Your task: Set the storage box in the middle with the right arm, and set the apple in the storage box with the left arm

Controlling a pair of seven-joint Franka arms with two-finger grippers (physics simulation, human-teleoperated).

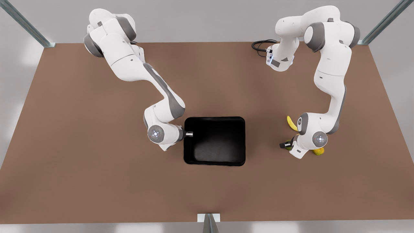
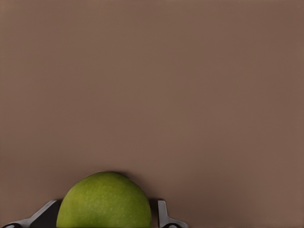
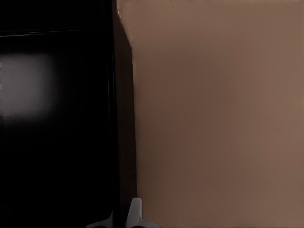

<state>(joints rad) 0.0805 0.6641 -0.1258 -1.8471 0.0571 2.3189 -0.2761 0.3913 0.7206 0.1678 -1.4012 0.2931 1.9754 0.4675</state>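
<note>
The black storage box [image 1: 243,142] sits near the middle of the brown table. My right gripper [image 1: 189,133], on the arm at the front view's left, is shut on the box's side wall. In the right wrist view its white fingertips [image 3: 136,211] pinch the rim of the box [image 3: 57,142]. The green apple [image 2: 104,202] rests on the table at the front view's right. My left gripper [image 1: 285,145] is down over it. Grey fingers [image 2: 162,213] sit tight on both sides of the fruit, so the left gripper [image 2: 108,211] is shut on it.
A yellow banana [image 1: 291,123] lies just behind the left arm's wrist, and a yellow-orange fruit [image 1: 319,151] peeks out beside it. A black cable [image 1: 260,45] loops at the table's far edge. Metal frame posts stand at the far corners.
</note>
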